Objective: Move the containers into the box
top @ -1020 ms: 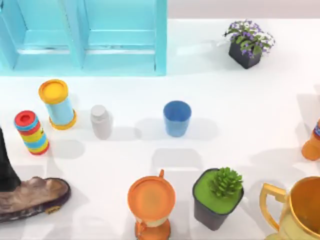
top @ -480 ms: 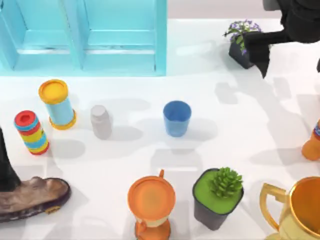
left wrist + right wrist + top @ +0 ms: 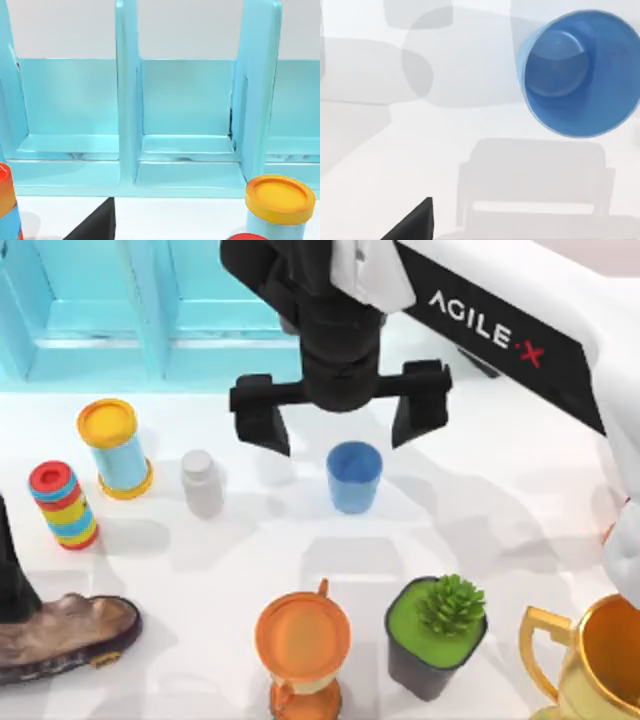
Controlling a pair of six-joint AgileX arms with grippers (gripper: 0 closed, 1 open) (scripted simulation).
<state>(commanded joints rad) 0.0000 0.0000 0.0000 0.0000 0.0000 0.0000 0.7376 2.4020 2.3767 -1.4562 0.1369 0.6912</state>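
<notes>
In the top view, the right claw point(image 3: 340, 425) is seen above the middle of the table point(image 3: 500, 510), its two black fingers spread wide and holding nothing. The blue cup point(image 3: 354, 476) stands upright just in front of the claw, near the table's centre, its mouth open upward. The arm carrying the claw is stretched in from the far right corner. A light blue box point(image 3: 165, 315) with compartments is set along the far edge at the left. Toward the left edge a yellow-lidded blue canister point(image 3: 115, 448), a striped red-topped canister point(image 3: 63, 504) and a small grey bottle point(image 3: 202, 483) are lined up. At the near edge an orange cup with a handle point(image 3: 302, 650), a potted succulent point(image 3: 437, 635) and a gold trophy cup point(image 3: 590, 660) are placed, the trophy in the near right corner. A brown shoe point(image 3: 65, 635) lies at the near left corner.

In the left wrist view, the box point(image 3: 185, 110) is faced from low down, its open compartments divided by upright walls. The yellow-lidded canister point(image 3: 277, 205) is seen close by. A dark finger tip point(image 3: 95, 226) is visible at the edge; whether the left claw is spread or closed cannot be told.

In the right wrist view, the blue cup point(image 3: 580, 72) is looked into from above, empty, resting on the table point(image 3: 420, 150). One black finger tip point(image 3: 412, 225) of the right claw is caught well apart from the cup.
</notes>
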